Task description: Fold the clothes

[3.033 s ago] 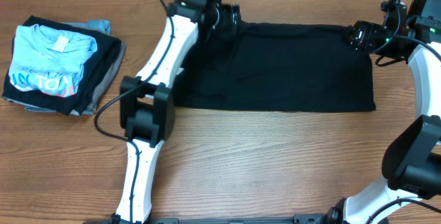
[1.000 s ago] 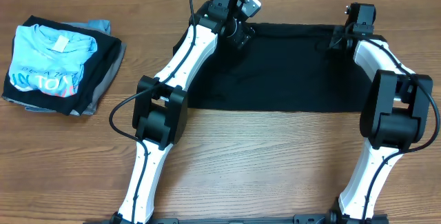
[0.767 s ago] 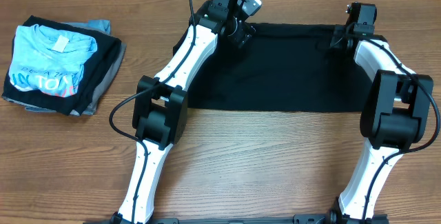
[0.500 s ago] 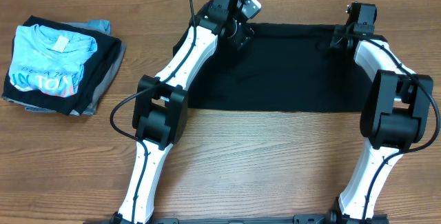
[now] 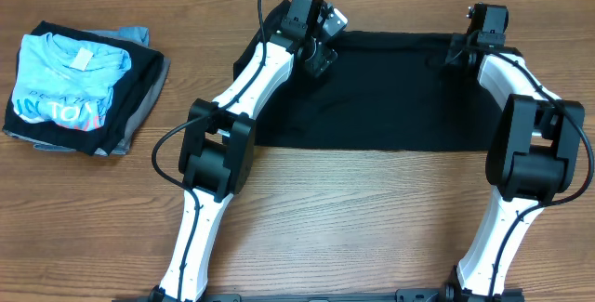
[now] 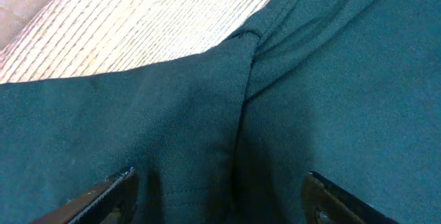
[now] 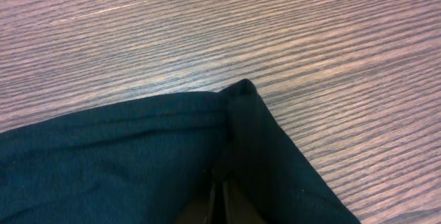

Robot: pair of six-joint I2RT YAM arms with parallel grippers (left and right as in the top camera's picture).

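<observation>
A black garment (image 5: 390,98) lies spread flat across the far middle of the table. My left gripper (image 5: 318,57) hovers over its far left corner. In the left wrist view its jaws (image 6: 220,186) stand open, wide apart, over a fold in the dark cloth (image 6: 310,79) with nothing pinched. My right gripper (image 5: 461,51) sits at the garment's far right corner. The right wrist view shows that gripper (image 7: 220,200) shut on the cloth (image 7: 103,155) just behind the corner tip.
A stack of folded clothes (image 5: 79,88), topped by a light blue shirt, rests at the left of the table. Bare wood (image 5: 353,218) runs along the near side, and the table's far edge lies just beyond the garment.
The right gripper has shut on the garment's far right corner. The left gripper has shifted slightly toward the near left over its corner, still open. The garment lies as before.
</observation>
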